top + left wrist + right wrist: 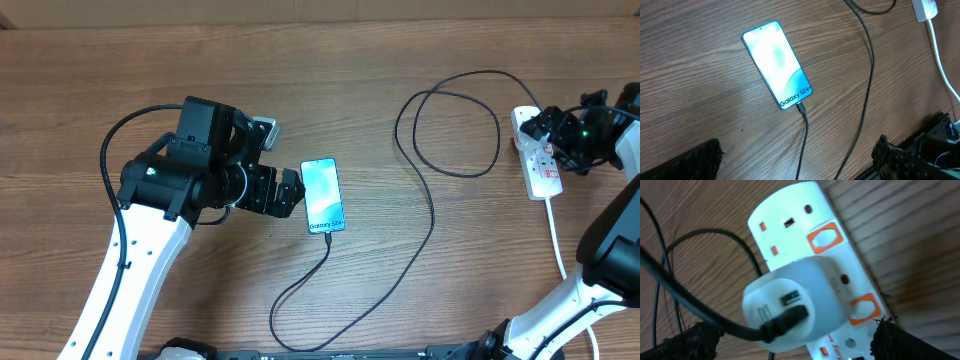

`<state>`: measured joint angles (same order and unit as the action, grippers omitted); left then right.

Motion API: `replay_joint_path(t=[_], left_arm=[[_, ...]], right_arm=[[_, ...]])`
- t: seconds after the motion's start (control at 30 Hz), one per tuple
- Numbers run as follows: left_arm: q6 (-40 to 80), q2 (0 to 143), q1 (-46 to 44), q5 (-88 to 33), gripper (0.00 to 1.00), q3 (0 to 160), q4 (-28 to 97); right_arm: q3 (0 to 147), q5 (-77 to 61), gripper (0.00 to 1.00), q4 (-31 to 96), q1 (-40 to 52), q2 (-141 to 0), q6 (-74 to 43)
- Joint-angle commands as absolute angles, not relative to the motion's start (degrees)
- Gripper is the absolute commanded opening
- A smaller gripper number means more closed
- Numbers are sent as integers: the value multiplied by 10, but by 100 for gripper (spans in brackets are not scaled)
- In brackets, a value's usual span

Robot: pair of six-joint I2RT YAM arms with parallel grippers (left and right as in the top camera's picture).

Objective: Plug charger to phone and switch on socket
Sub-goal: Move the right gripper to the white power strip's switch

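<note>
The phone lies flat, its light-blue screen lit; in the left wrist view the phone shows "Galaxy" text at its near end. The charger's black cable has its tip in the phone's near end. It loops across the table to the socket. My left gripper stands open just left of the phone, nothing between its fingers. My right gripper hangs open over the socket, its fingers either side of a white adapter that holds the black cable.
Orange switches sit beside each outlet of the strip. Its thick white cord runs toward the table's near edge on the right. A loop of black cable lies between phone and strip.
</note>
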<state>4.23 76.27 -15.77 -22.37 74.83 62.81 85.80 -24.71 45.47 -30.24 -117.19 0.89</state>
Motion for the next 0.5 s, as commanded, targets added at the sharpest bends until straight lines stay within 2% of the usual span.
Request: replay_joint_path(t=[0.0,0.47], left_arm=[[30,753,-162,-234,100,757,628],[30,753,-162,-234,99,757,628]], right_arm=[[856,-258,100,450,-296,-1178,30],[856,-258,100,425,-295,-1204,35]])
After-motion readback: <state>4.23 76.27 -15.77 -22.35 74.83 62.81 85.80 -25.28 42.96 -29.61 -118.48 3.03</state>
